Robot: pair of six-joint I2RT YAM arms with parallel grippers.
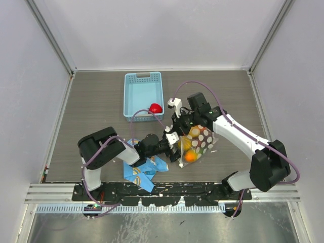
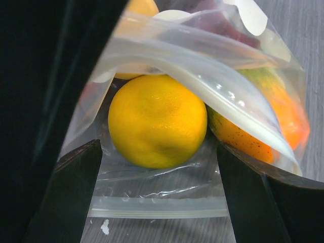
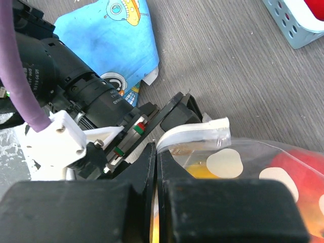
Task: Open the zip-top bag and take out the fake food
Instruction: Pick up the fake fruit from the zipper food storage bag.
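Zip-top bag (image 1: 201, 139), mid-table, is pinched at its rim by the closed right gripper (image 3: 156, 167); fake food (image 2: 157, 121) is framed at 12 o'clock betw. the wide-spread, empty jaws of the nearer left gripper (image 2: 159, 152).

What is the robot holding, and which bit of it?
The right jaws are shut on the zip-top bag, pinching its rim by the zip strip. The left jaws stand open either side of the yellow fruit, gripping nothing.

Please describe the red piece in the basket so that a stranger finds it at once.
Find the light blue basket on the table's far half. The red piece lies in its near right corner. Unlike the other food, it is outside the dotted bag.
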